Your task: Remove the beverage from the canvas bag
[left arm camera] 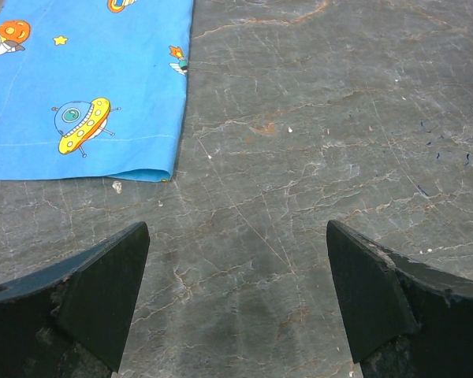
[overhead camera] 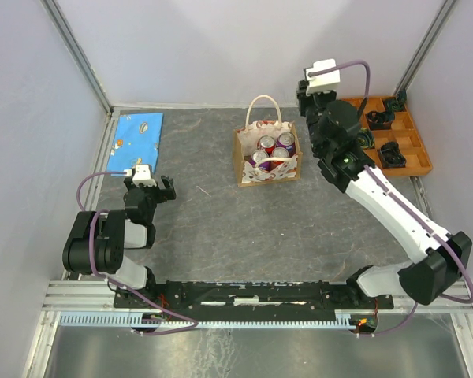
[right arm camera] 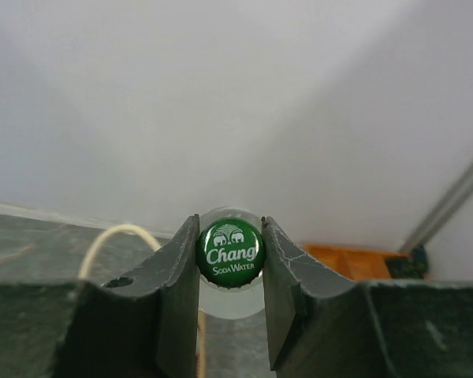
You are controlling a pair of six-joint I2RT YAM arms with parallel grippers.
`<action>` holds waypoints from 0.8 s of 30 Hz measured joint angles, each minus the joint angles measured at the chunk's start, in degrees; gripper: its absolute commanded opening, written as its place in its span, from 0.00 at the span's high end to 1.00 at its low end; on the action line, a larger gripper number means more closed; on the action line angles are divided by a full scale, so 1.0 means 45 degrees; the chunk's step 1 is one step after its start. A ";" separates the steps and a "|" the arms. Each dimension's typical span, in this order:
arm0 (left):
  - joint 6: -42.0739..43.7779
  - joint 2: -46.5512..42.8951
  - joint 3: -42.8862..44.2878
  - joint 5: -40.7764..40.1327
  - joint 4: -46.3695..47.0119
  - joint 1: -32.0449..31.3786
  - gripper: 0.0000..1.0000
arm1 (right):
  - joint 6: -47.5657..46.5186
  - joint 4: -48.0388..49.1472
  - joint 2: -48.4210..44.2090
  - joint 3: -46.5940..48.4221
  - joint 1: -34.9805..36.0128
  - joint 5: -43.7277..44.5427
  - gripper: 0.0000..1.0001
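The right gripper [right arm camera: 229, 233] is clamped on the neck of a glass bottle [right arm camera: 229, 253]. Its two dark fingers press either side just under a green crown cap lettered "Chang Soda Water". The beverage hangs up near the back wall. It is apparently clear of the canvas bag [overhead camera: 242, 161], though from overhead the wrist hides the bottle itself.

The tan tote sits mid-desk with its cream handle [overhead camera: 264, 106] standing in a loop, and several cans [overhead camera: 276, 146] are packed inside. An orange tray [overhead camera: 415, 150] lies to the right of the arm.

The left gripper [left arm camera: 236, 230] hangs with its fingers spread wide over the bare grey desk [overhead camera: 221, 220], near a blue cartoon-print cloth [left arm camera: 79, 87].

The step in hand looks to be the carry and set-down. It would go best with the squeeze kept firm, since a smooth neck held only below the cap can slip or swing. The bottle should travel upright and away from the handle loop, come down on open desk, and be released only once its base bears weight.
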 measured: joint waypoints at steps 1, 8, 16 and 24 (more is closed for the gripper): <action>0.0000 0.0000 0.0000 0.0000 0.0000 0.0000 0.01 | -0.0219 0.0185 -0.0126 -0.0267 -0.0058 0.0393 1.00; 0.0000 0.0000 0.0000 0.0000 -0.0005 -0.0010 0.01 | 0.0243 0.0121 -0.0534 -0.3177 -0.1098 0.2059 1.00; 0.0000 0.0000 0.0005 0.0000 -0.0005 -0.0010 0.01 | 0.2467 -0.1739 -0.1302 -0.6125 -0.1967 0.2225 1.00; 0.0000 0.0000 0.0010 0.0000 -0.0024 -0.0010 0.01 | 0.3750 -0.1001 -0.1302 -0.6989 -0.3152 0.1651 1.00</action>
